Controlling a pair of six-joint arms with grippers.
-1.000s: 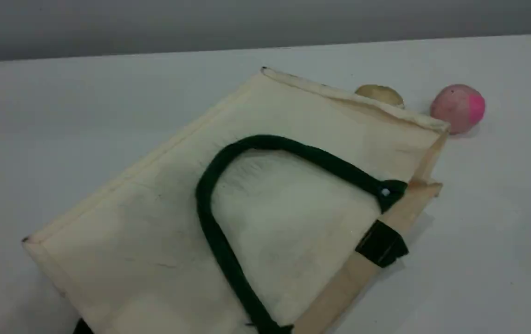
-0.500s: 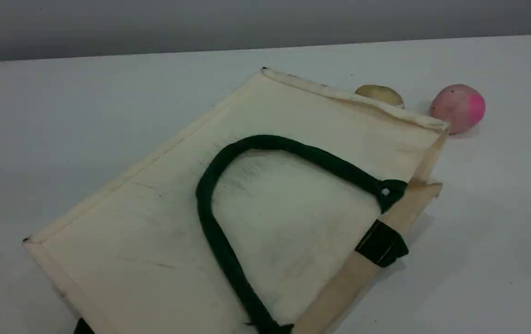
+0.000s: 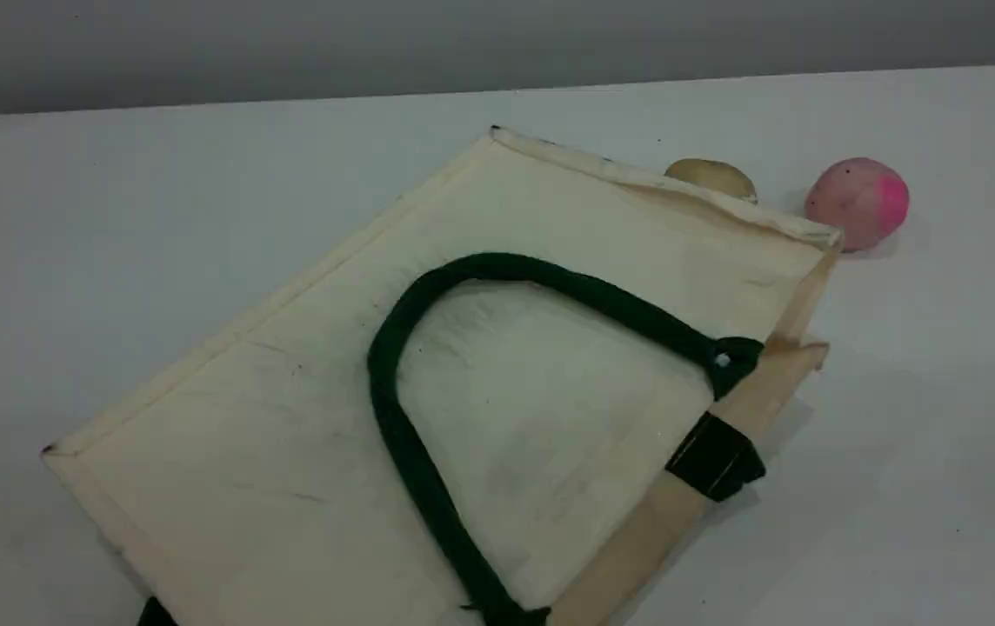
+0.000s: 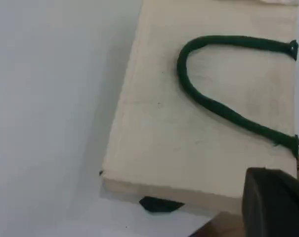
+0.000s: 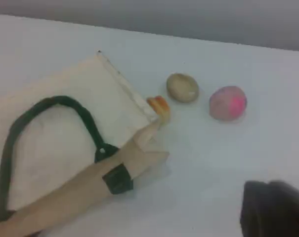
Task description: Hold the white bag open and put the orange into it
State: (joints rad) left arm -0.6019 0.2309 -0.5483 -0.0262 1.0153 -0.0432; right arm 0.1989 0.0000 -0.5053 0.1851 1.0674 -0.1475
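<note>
The white bag point(image 3: 480, 409) lies flat on the table, its mouth toward the right, with a dark green rope handle point(image 3: 393, 348) looped across its top face. It also shows in the left wrist view point(image 4: 208, 148) and the right wrist view point(image 5: 50, 148). The orange is not clearly in view. A small orange-and-cream thing point(image 5: 159, 106) peeks out at the bag's far corner, too blurred to name. My left gripper point(image 4: 275, 205) hangs above the bag's near edge and is shut. The right gripper point(image 5: 273, 210) hovers over bare table right of the bag, shut and empty. Neither arm appears in the scene view.
A pink round fruit point(image 3: 858, 202) sits right of the bag's far corner. A pale beige round food point(image 3: 713, 177) lies just behind the bag's far edge. The table's back edge point(image 3: 289, 100) meets a grey wall.
</note>
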